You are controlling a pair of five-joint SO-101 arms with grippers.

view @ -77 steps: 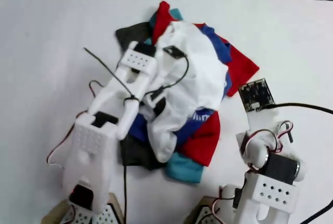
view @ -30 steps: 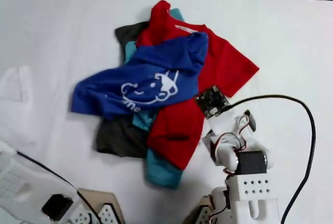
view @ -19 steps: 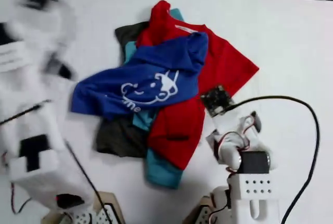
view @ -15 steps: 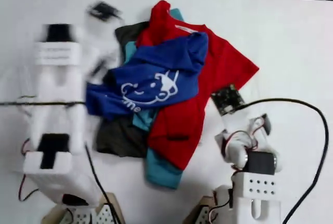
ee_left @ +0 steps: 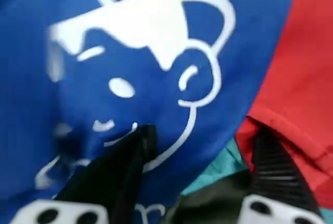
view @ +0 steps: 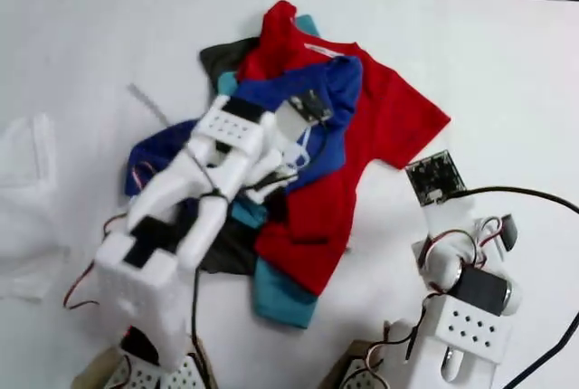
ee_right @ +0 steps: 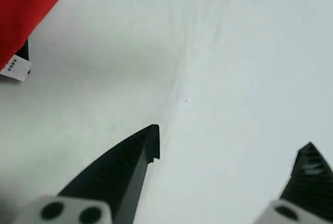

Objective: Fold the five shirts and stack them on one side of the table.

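A pile of shirts lies mid-table: a blue shirt (view: pixel 336 81) with a white cartoon print on top, a red shirt (view: pixel 389 118), a teal shirt (view: pixel 282 295) and a dark shirt (view: pixel 226 54) beneath. A white shirt (view: pixel 27 199) lies crumpled apart at the left edge. My left gripper (view: pixel 276 158) hangs low over the blue shirt, open, its fingers (ee_left: pixel 130 151) straddling the edge between the blue shirt (ee_left: pixel 130 52) and the red shirt (ee_left: pixel 296 78). My right gripper (ee_right: pixel 230 139) is open over bare table, just off the red shirt's hem (ee_right: pixel 26 10).
The white table (view: pixel 507 63) has free room on the right and far left. The right arm (view: pixel 466 294) sits at the front right with a black cable (view: pixel 534 192) trailing to the edge. A dark object stands beyond the table's far edge.
The left arm swung from the table's left side back over the pile, and its gripper came down onto the blue shirt. The right arm drew back to the right, off the red shirt.
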